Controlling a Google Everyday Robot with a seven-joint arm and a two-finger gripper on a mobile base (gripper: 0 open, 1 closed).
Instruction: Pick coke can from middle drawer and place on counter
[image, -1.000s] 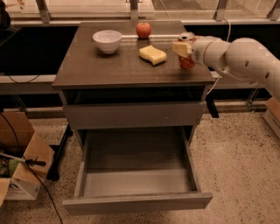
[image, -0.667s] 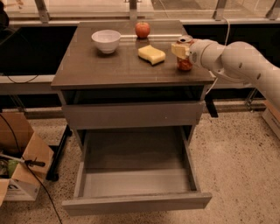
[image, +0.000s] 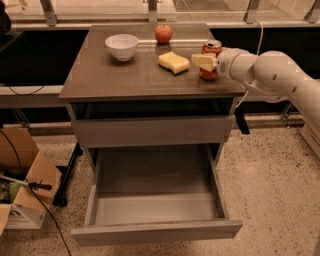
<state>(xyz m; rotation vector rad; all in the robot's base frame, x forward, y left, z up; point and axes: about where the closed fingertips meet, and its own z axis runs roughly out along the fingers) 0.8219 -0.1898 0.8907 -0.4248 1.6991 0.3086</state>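
The white, smooth-shelled arm (image: 278, 74) was seen reaching in from the right, held roughly level above the right edge of the counter (image: 125, 77), its rounded wrist pointed left. The gripper (image: 204, 61) was placed at the coke can (image: 212, 49), close against its front side; whether the can was clamped or let go could not be told. The coke can, a red cylinder with a silver top, was stood upright on the counter near the right edge, nearer the front corner than the back one. The counter was shown as a flat, glossy, dark grey-brown rectangle. A yellow sponge (image: 174, 62), a soft block with wavy sides, was laid just left of the gripper. A red apple (image: 163, 34) was set near the back edge, and a round white bowl (image: 122, 46) towards the back left corner. Below the front edge, a plain grey drawer front (image: 152, 131) was kept shut. Under it the middle drawer (image: 155, 175) was pulled fully out, its flat grey metal floor bounded by low side walls.
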